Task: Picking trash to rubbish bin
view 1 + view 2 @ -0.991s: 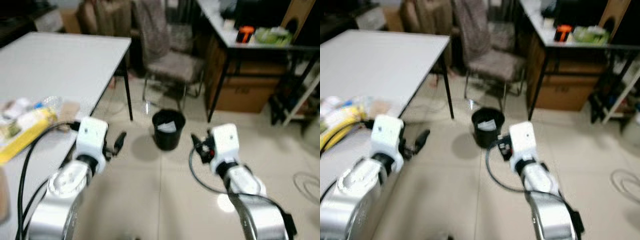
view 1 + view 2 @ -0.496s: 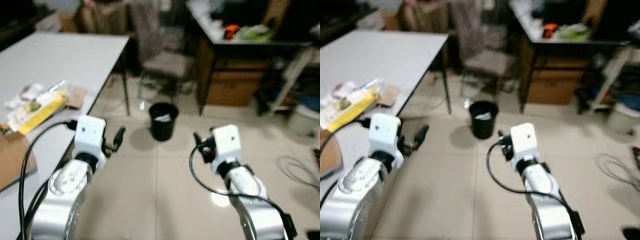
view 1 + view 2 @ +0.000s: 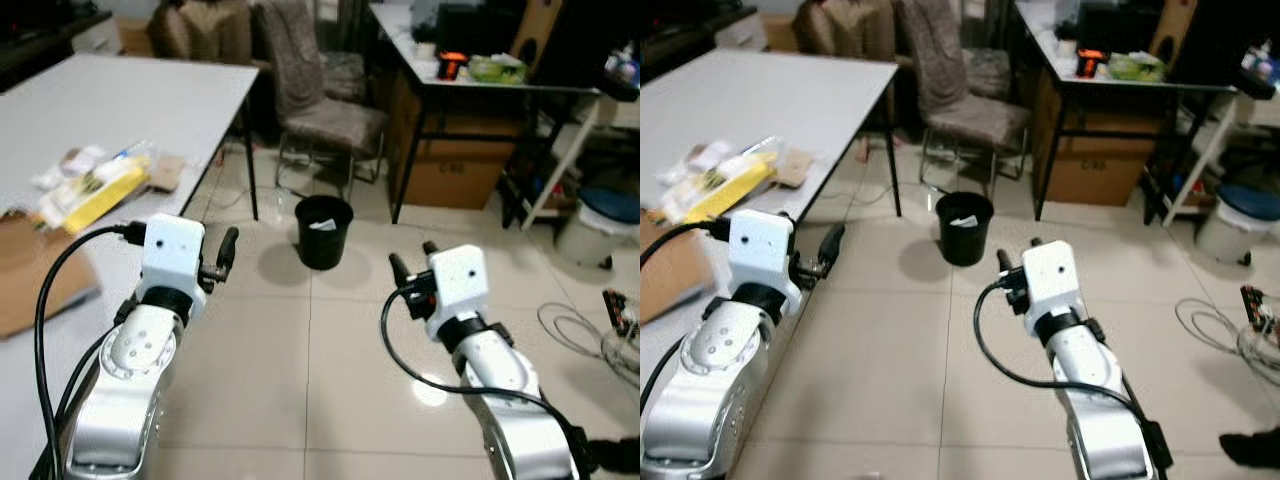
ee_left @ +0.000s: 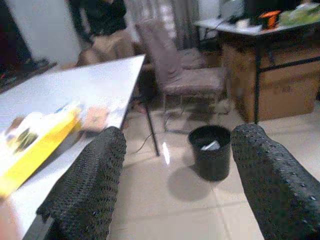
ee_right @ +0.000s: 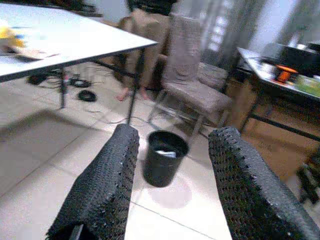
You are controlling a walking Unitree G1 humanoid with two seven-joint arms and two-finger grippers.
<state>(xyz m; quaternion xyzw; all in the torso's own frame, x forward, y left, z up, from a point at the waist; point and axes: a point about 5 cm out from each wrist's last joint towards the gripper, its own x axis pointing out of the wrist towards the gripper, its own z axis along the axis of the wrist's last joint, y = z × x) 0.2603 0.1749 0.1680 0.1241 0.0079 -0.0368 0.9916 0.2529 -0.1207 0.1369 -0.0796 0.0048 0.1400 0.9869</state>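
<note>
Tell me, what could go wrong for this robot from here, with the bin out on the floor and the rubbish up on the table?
The trash pile lies on the white table beside the left gripper, so a reach could knock the cardboard off its edge. The black bin is small and stands apart; a drop might miss. Loose cables on the floor could snag a step.

No legible text, label, brand, number or sign anywhere. Yellow packet (image 3: 92,195) on white tabletop (image 3: 120,105): printed patches, too blurred to read. Cardboard box (image 3: 450,180) under the dark desk (image 3: 480,85): faint dark marking on its front, unreadable.
</note>
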